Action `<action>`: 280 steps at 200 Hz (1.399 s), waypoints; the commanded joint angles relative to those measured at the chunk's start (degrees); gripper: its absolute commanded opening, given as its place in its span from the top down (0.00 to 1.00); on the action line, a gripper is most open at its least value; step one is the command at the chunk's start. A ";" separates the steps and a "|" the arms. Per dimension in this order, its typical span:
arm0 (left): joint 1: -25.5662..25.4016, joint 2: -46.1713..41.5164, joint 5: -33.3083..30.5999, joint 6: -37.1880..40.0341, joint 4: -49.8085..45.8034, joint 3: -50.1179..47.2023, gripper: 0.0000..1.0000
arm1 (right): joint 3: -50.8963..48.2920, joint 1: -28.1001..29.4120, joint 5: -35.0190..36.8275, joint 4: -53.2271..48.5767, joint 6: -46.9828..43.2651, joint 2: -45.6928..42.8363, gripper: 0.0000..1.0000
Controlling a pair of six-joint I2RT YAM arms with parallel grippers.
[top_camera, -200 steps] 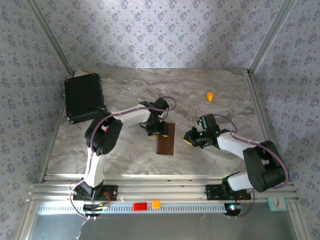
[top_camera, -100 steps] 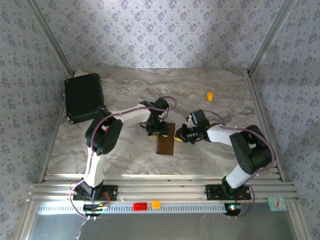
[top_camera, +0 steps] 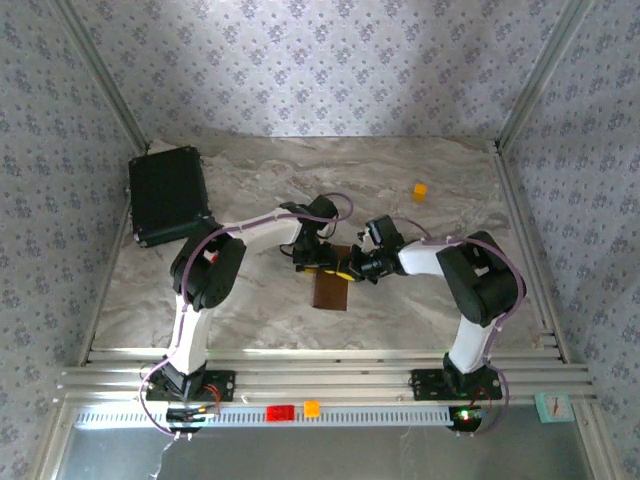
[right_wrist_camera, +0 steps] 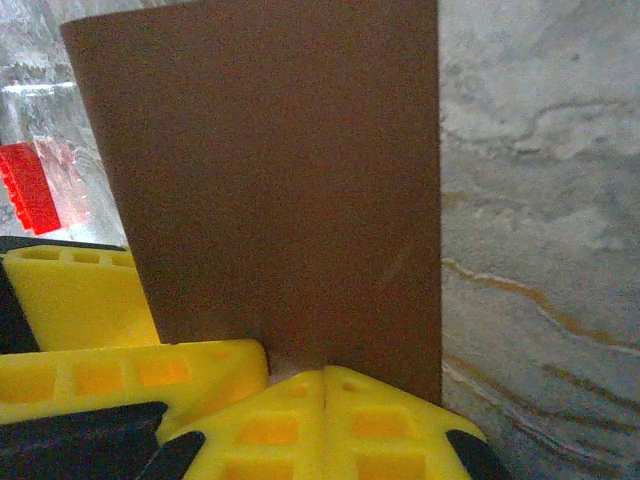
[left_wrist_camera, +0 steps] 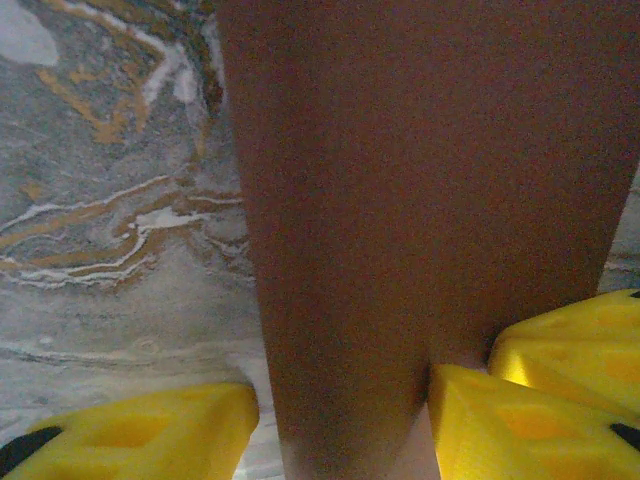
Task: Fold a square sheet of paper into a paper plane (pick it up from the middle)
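Folded square sheet of paper [top_camera: 331, 290]: left gripper [top_camera: 318, 268], jaws half apart, straddles its 12 o'clock end; right gripper [top_camera: 350, 270], fingertips pressed together, meets its 2 o'clock edge.

Sheet of paper [top_camera: 331, 287]: flat on the middle of the surface [top_camera: 250, 315], between the two arms.
Left end effector [top_camera: 318, 264]: over the sheet's far left corner.
Right end effector [top_camera: 351, 268]: at the sheet's far right edge, just beside the left end effector.
Case [top_camera: 168, 193]: in the far left corner of the surface, well apart from the sheet.
Small block [top_camera: 421, 190]: far right of the sheet, behind the right arm.
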 commanded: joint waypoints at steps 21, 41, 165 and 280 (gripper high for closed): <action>-0.45 7.61 -2.49 1.60 6.47 -3.41 0.45 | -2.23 0.64 5.10 -7.14 -4.57 2.35 1.00; -0.52 6.14 -1.47 0.90 7.03 -3.58 0.45 | -4.70 0.21 4.81 -7.40 -6.27 3.23 1.00; 0.93 -14.97 2.97 -4.61 15.24 -10.67 0.56 | -4.55 -4.74 -1.35 -15.03 -20.86 3.78 1.00; 5.46 -10.11 29.96 -17.09 40.33 -20.39 1.00 | -3.72 -7.09 -1.95 -15.78 -20.42 4.09 1.00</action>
